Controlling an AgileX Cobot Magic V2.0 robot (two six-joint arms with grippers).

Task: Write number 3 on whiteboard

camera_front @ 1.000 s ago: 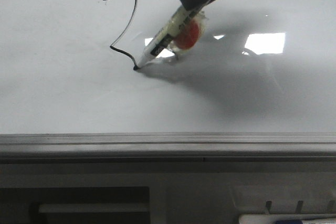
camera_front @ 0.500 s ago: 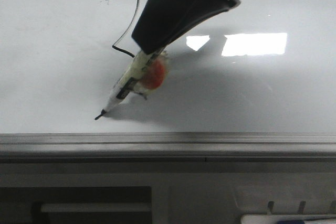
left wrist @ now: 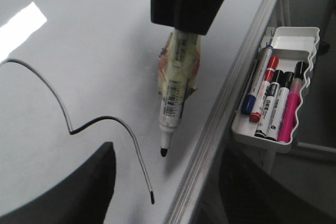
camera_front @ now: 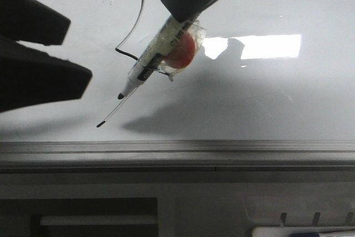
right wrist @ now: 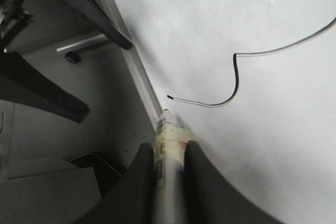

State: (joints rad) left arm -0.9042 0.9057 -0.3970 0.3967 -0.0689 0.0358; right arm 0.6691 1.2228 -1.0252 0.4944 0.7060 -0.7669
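The number 3 [camera_front: 128, 34] stands in thin black line on the whiteboard [camera_front: 266, 98], its long tail ending near the bottom rail [camera_front: 222, 154]. My right gripper [camera_front: 180, 15] is shut on a white black-tipped marker [camera_front: 145, 69] wrapped in tape with a red lump. The marker's tip hangs just off the board, up and right of the tail's end. In the right wrist view both fingers [right wrist: 144, 177] clamp the marker [right wrist: 167, 140]. My left gripper [camera_front: 80, 51] is open at the left with nothing in it. The left wrist view shows the number 3 [left wrist: 79, 126] and the marker [left wrist: 176, 93].
A white tray [left wrist: 247, 132] with several spare markers hangs beyond the board's rail in the left wrist view. Below the rail in the front view lies a dark grey ledge [camera_front: 100, 215], with part of that tray at the bottom right.
The marker drew the tail down to its end, then lifted up and to the right off the board. My left gripper has come into the front view from the left.
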